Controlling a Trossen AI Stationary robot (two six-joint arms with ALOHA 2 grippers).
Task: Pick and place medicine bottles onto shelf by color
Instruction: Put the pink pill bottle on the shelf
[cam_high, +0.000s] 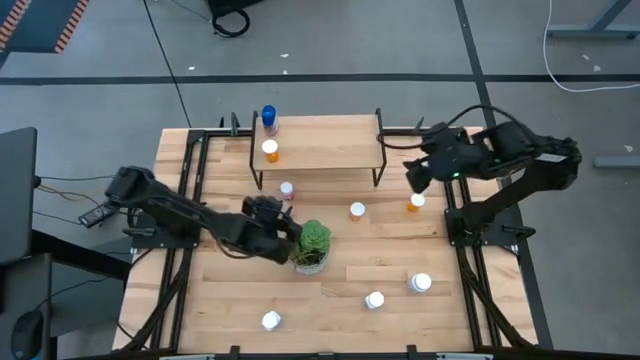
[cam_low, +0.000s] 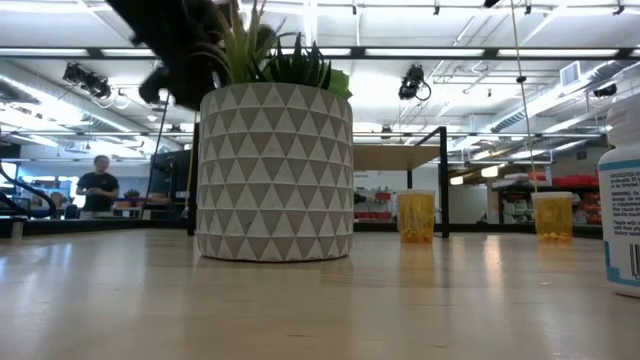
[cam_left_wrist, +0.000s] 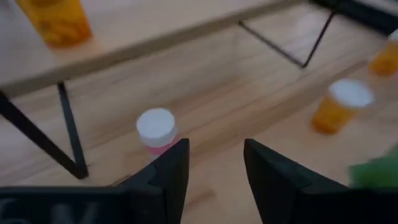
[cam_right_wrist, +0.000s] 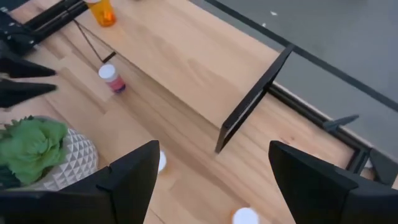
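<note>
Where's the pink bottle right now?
In the high view the pink bottle stands on the table just in front of the shelf, near its left legs, with the left gripper just short of it, open.

We see a light brown wooden table (cam_high: 330, 300) and a light wood shelf (cam_high: 320, 140) with thin black legs. On the shelf's left end stand a blue bottle (cam_high: 268, 119) and an orange bottle (cam_high: 270, 151) with a white cap. A pink bottle (cam_left_wrist: 157, 132) has a white cap too. The plant (cam_high: 314, 240) is green, in a grey and white pot (cam_low: 275, 172) with a triangle pattern. Both arms are black.
</note>
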